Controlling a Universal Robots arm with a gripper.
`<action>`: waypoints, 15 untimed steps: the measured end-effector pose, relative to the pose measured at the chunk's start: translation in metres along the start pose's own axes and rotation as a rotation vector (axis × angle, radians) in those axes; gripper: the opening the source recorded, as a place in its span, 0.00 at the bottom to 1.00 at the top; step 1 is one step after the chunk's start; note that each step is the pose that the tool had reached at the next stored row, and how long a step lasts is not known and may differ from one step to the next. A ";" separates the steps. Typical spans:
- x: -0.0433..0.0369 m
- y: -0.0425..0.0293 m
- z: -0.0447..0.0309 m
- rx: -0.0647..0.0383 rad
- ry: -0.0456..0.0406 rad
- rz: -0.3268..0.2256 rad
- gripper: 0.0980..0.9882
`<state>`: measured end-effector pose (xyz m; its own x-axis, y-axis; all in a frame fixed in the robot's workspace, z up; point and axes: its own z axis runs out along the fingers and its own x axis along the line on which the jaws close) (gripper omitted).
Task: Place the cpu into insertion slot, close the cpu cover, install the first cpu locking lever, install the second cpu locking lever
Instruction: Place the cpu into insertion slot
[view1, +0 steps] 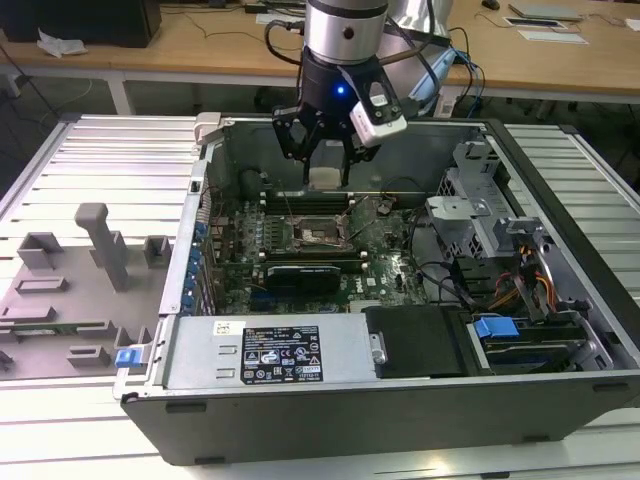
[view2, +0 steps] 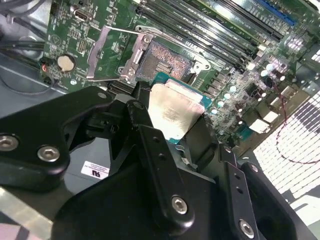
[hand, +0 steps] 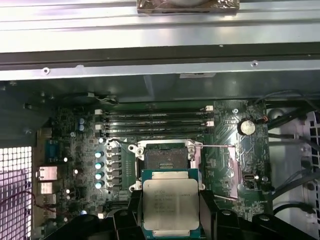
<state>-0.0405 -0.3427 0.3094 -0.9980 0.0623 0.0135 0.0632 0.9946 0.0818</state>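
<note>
Holds the cpu (hand: 170, 202) pinched in the hand (view1: 325, 168), above the insertion slot (hand: 165, 160) (cpu cover (hand: 231, 172) raised beside it); best lowered level and square, never slid.

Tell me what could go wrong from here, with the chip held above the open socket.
1. The cpu, clamped in the gripper, is not yet seated in the insertion slot. If it goes down offset or tilted, it could damage the socket's contacts.
2. The cpu cover and a thin locking lever stand open right beside the slot. The bulky gripper might catch them on the way down.
</note>
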 end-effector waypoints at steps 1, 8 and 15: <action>0.0000 0.0000 0.0002 0.000 -0.0014 0.018 0.50; 0.0000 0.0000 0.0010 -0.002 -0.0122 0.148 0.50; 0.0000 -0.0001 0.0014 -0.004 -0.0253 0.308 0.50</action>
<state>-0.0406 -0.3427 0.3080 -0.9319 0.3625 0.0134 0.3623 0.9284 0.0819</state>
